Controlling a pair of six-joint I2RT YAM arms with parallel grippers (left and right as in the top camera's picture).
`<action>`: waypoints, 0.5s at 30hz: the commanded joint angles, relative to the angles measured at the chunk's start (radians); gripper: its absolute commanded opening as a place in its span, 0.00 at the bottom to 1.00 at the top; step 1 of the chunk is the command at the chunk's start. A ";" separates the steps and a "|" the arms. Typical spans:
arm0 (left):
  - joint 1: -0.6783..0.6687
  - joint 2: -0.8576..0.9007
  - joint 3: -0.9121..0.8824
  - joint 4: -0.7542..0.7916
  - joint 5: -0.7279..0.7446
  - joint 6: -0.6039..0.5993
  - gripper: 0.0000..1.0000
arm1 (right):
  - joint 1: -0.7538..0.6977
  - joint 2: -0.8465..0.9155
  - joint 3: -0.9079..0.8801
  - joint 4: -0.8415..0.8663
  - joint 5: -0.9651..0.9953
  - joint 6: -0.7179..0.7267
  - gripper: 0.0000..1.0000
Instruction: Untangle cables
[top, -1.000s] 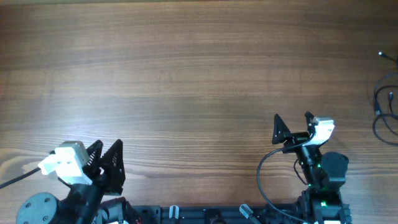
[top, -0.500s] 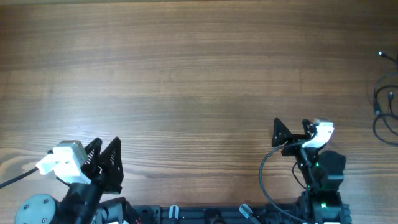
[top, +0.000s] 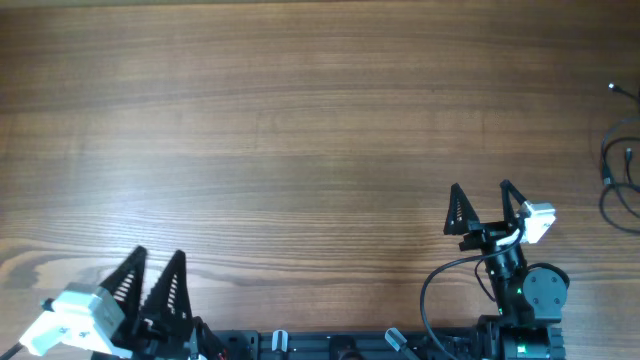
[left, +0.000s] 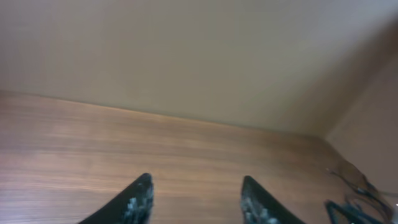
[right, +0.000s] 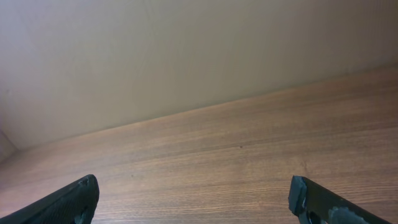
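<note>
Thin black cables (top: 618, 175) lie in loose loops at the far right edge of the wooden table (top: 300, 120), partly cut off by the frame and well apart from both arms; light, limp and liable to snag, they look best taken near a free strand or plug end; the left gripper (top: 158, 252) and right gripper (top: 480, 185) stand spread, holding nothing

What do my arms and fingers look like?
Mostly black. The left gripper and right gripper have pointed, triangular black fingers and a white block at the wrist. A black cable loops beside the right arm, which shows a green light.
</note>
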 joint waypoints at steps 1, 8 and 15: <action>0.006 -0.013 0.024 -0.023 0.264 0.012 0.43 | 0.000 -0.015 -0.001 0.003 0.000 0.007 1.00; 0.006 -0.131 0.216 -0.319 0.078 0.070 1.00 | 0.000 -0.015 -0.001 0.003 0.000 0.007 1.00; 0.059 -0.131 -0.172 -0.122 0.341 0.413 1.00 | 0.000 -0.015 -0.001 0.003 -0.001 0.007 1.00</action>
